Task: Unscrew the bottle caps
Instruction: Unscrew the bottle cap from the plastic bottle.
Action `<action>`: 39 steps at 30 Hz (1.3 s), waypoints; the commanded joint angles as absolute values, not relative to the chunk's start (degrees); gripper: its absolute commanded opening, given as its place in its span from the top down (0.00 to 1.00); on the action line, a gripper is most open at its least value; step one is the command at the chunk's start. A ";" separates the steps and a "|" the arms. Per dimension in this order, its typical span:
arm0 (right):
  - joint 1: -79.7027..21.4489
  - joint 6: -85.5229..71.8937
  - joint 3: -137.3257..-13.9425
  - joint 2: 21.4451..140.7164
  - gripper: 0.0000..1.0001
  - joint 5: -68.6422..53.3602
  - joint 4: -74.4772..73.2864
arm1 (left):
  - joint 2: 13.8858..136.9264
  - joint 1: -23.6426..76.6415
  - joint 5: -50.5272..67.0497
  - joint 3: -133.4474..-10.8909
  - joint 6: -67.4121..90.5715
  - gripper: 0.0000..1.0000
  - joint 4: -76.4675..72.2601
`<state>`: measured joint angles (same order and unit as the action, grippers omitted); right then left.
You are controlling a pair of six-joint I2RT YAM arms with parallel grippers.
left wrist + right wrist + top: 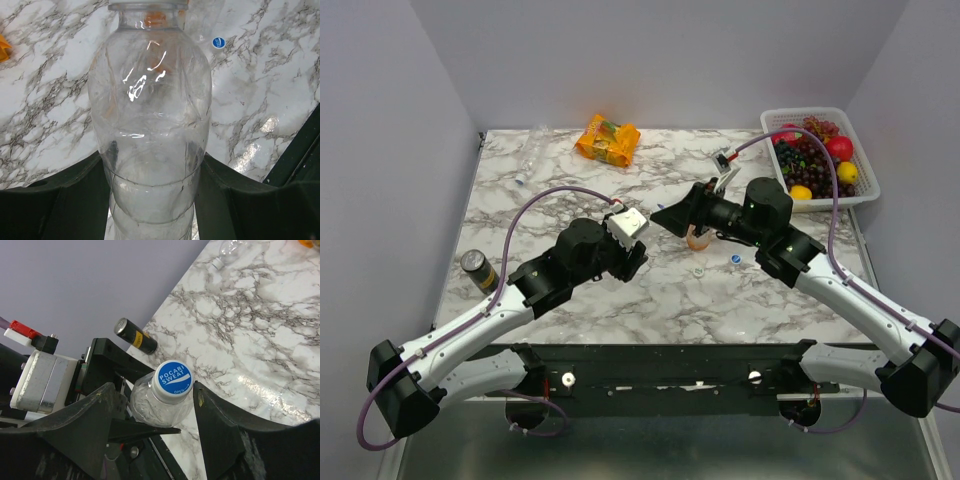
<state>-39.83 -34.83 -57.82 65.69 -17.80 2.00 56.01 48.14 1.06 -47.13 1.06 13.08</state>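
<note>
Left gripper (152, 167) clamps the lower body of a clear bottle (150, 95), with a finger pressed to each side. The bottle's neck points away from the wrist, toward the right arm.

Right gripper (152, 388) faces it with jaws well apart, straddling the bottle's blue cap (173, 376). The cap sits between the fingertips, closer to one. Cannot tell whether it touches. Cap print reads "POCARI SWEAT" and "OPEN".

On the marble table (620, 310) beside the right gripper lie a loose blue cap (735, 259) and a loose white cap (698, 269).

At the left edge stands a black-and-yellow can (478, 270). Far side, from left: second clear bottle (530, 152) lying flat, orange snack packet (608, 139), white basket (800, 111) of fruit.
</note>
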 commanded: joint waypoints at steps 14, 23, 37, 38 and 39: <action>-40.96 -36.65 -59.59 67.68 0.30 -21.71 5.63 | 57.57 49.39 -0.09 -48.78 0.88 0.67 12.83; -41.13 -36.91 -60.21 68.29 0.30 -22.50 6.85 | 58.62 50.01 1.31 -48.96 0.70 0.67 13.01; -41.22 -36.04 -60.21 68.47 0.46 -21.27 7.38 | 58.98 50.54 3.15 -49.13 0.35 0.67 13.10; -41.22 -35.77 -60.12 68.47 0.51 -20.83 7.38 | 58.89 50.45 3.95 -49.04 0.35 0.67 12.92; -41.13 -35.16 -60.03 68.38 0.59 -20.57 7.38 | 58.54 50.45 5.17 -48.96 0.26 0.67 12.75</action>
